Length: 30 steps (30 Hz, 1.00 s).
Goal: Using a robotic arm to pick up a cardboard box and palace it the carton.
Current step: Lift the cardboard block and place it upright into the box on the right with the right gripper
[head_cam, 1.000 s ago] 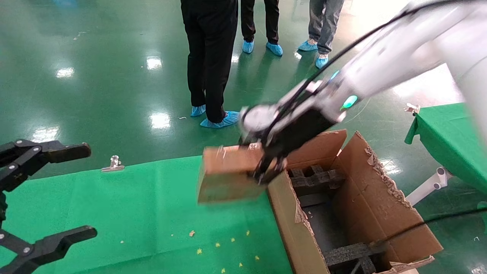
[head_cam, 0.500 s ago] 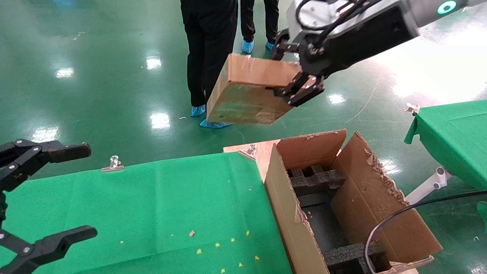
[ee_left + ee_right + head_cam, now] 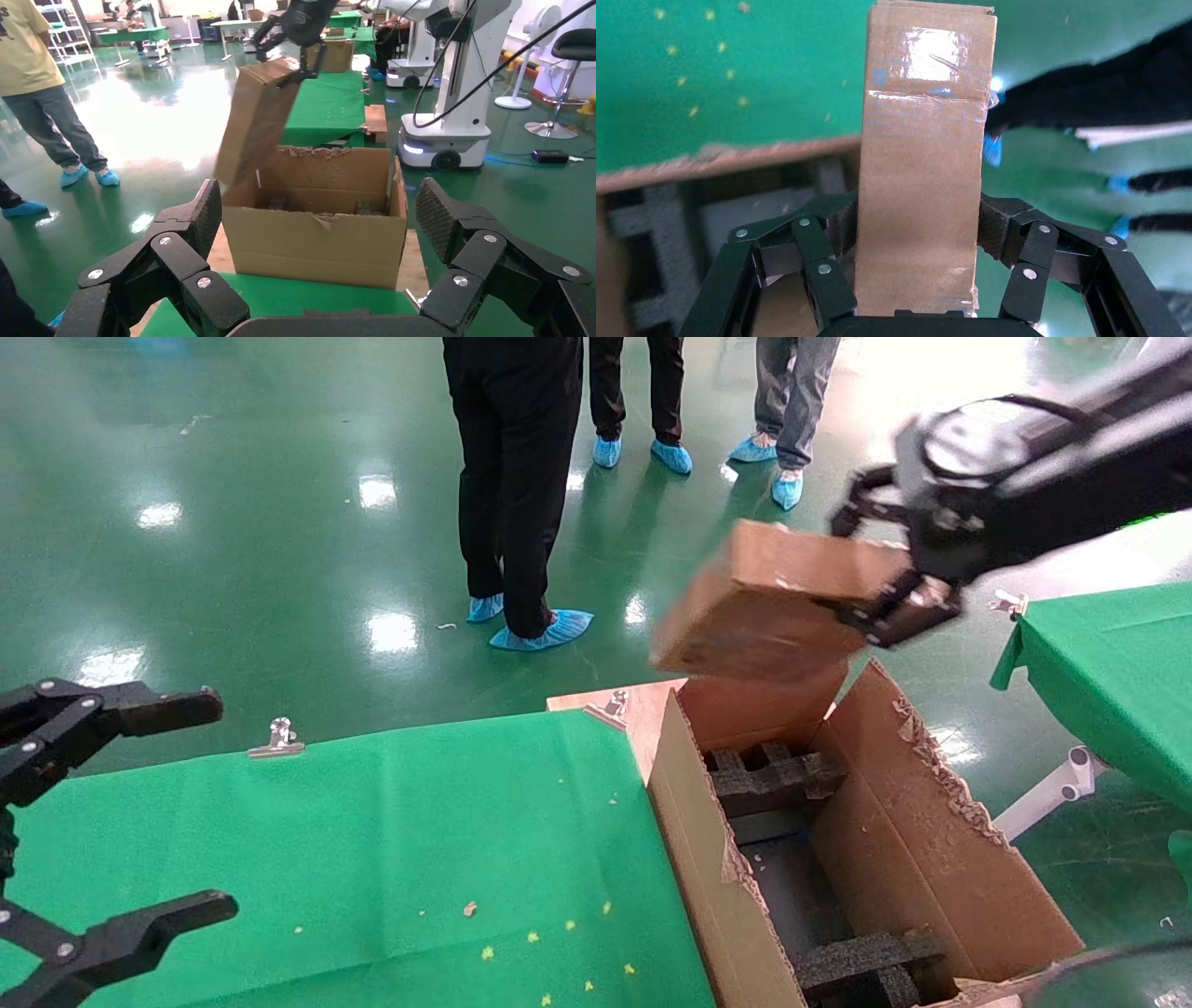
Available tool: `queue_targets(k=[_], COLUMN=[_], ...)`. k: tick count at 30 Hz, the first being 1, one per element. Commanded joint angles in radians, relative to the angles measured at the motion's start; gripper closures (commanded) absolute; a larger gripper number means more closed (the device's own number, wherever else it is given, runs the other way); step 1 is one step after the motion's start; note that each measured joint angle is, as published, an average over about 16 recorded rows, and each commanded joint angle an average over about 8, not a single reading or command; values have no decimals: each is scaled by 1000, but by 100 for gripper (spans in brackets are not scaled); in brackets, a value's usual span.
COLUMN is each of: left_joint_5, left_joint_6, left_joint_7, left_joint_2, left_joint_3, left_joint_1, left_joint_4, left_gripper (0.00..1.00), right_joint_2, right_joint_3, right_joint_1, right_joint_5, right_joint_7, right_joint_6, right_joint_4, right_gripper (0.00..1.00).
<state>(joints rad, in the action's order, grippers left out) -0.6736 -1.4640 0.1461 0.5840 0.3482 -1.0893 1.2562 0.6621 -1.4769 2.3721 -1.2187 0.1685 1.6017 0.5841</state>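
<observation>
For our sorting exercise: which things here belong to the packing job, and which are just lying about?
Part of the job:
small box, held in the right claw
big carton

Just lying about:
left claw, parked and open
green cloth
metal clip
yellow crumbs

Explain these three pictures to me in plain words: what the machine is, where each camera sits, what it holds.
This is a robot with two arms, each ending in a black gripper. The wide picture comes from a camera on its head; the other two come from cameras on each wrist. The right gripper is shut on a small taped cardboard box, holding it in the air above the far end of a large open carton with black foam blocks inside. Its wrist picture shows the fingers clamping that box. The left gripper hangs open and idle over a green cloth. People in blue shoe covers stand behind.
</observation>
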Motion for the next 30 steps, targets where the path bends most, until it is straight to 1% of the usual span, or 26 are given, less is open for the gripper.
queue_targets(k=[1, 6, 10, 13, 17, 21, 24, 30], left_joint_5=[0, 0, 0, 0, 0, 0, 0, 0], left_joint_6=[0, 0, 0, 0, 0, 0, 0, 0], left_joint_7=[0, 0, 0, 0, 0, 0, 0, 0], left_joint_2=[0, 0, 0, 0, 0, 0, 0, 0], left_joint_3=[0, 0, 0, 0, 0, 0, 0, 0], left_joint_1=[0, 0, 0, 0, 0, 0, 0, 0], left_joint_4=[0, 0, 0, 0, 0, 0, 0, 0], left_gripper=[0, 0, 0, 0, 0, 0, 0, 0], right_joint_2=[-40, -126, -172, -187, -186, -171, -161, -168], right_joint_3=[-40, -152, -238, -298, -360, -395, -408, -419], right_joint_1=[20, 57, 67, 62, 41, 6, -26, -85], right_joint_5=[9, 40, 68, 92, 118, 122, 120, 133], right_joint_7=[-17, -78, -135, -184, -253, -335, -414, -579], right_joint_6=[1, 1, 1, -2, -16, -57, -108, -213], right_joint_4=[29, 103, 132, 128, 94, 43, 13, 17], right_gripper=[100, 100, 100, 100, 100, 100, 100, 100])
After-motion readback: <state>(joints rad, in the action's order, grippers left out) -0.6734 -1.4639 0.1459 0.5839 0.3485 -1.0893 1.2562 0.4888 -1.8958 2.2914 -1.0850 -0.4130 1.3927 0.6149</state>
